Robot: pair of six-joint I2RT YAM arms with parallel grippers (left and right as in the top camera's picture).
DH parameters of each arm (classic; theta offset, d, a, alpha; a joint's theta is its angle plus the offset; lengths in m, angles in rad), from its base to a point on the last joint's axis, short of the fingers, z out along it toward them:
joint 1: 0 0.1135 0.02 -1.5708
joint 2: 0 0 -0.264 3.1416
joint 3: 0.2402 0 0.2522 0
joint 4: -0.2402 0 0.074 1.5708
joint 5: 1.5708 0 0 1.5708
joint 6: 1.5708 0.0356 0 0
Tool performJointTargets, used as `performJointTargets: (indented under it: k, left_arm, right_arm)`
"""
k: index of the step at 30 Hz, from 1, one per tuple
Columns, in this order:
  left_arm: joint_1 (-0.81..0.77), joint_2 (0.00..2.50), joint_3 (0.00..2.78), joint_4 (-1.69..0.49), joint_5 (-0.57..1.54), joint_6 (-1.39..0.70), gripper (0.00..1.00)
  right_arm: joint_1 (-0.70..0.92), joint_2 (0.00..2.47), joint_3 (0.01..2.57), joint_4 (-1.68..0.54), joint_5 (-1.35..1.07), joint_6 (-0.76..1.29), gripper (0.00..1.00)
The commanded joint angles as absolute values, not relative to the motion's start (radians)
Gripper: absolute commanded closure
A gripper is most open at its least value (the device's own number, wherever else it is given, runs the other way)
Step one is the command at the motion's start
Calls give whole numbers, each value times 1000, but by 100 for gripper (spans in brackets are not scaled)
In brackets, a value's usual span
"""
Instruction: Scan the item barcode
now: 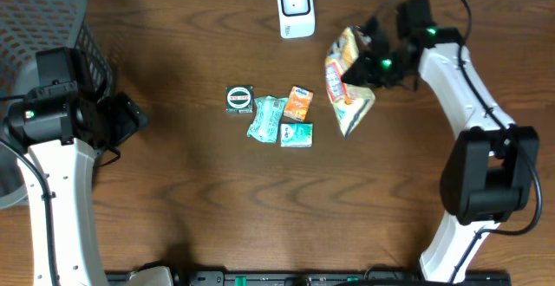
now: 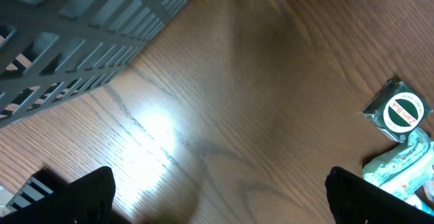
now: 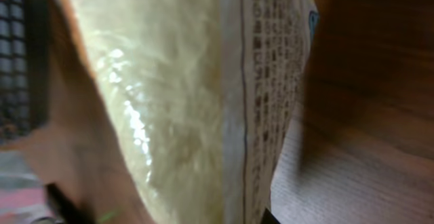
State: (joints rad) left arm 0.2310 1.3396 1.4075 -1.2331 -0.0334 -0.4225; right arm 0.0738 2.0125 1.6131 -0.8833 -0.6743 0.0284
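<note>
At your far left a grey mesh basket [image 1: 39, 26] stands on the corner of the wooden counter [image 1: 173, 199]. Your left hand [image 1: 128, 117] hovers just right of it with its fingers spread wide apart and nothing between them. In the left wrist view the two dark fingertips [image 2: 88, 197] sit at opposite bottom corners, with bare wood between.

Toward the middle you have a small cluster lying flat:
- a dark green packet with a round label [image 1: 239, 100]
- a teal wrapper [image 1: 264, 118] just beside it
- an orange packet [image 1: 298, 103]
- a green-and-white box [image 1: 296, 134] below the orange packet

At the far edge above them stands the white barcode scanner [image 1: 296, 9].

Right of the scanner and close to it, your right hand [image 1: 371, 66] is clamped tight on the upper right edge of the snack bag [image 1: 349, 85]. The bag hangs tilted, well clear of the cluster. In the right wrist view its pale yellow side and a panel of fine print fill the frame. You cannot tell whether its lower end touches the counter.
</note>
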Motion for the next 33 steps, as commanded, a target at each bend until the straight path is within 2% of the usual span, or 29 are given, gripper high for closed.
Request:
performJointTargets:
  k: [1,5,7,8,11,15,19,23,24,26,28,33]
  left_arm:
    - [234,1335,1404,-1238,-50,-428,2]
    - [234,1335,1404,-1238,-49,-428,2]
    - [234,1335,1404,-1238,-49,-428,2]
    - [234,1335,1404,-1238,-49,-428,3]
    - [234,1335,1404,-1238,-49,-428,2]
    - [234,1335,1404,-1238,-49,-428,2]
    - [234,1335,1404,-1238,-50,-428,2]
    - [234,1335,1404,-1238,-49,-428,2]
    - [234,1335,1404,-1238,-49,-428,3]
    - [234,1335,1404,-1238,-49,-428,3]
    - [234,1335,1404,-1238,-49,-428,3]
    - [234,1335,1404,-1238,-49,-428,2]
  right_arm:
    - [4,2046,1518,-834,-922,-16,97]
    - [-65,2056,1427,-781,-942,-16,92]
    - [-86,2056,1404,-780,-864,-15,65]
    - [-95,2056,1405,-794,-800,-8,57]
    - [-121,2051,1428,-838,-577,74,49]
    - [-151,2047,1546,-971,-435,83,50]
    - [-149,2046,1724,-1143,-245,127,46]
    - [-118,2046,1877,-1277,-193,126,47]
    - [-104,2046,1901,-1295,-193,126,50]
    - [-76,2046,1917,-1302,-193,126,65]
    - [-38,2048,1913,-1304,-193,125,75]
    - [85,2048,1813,-1213,-126,75,79]
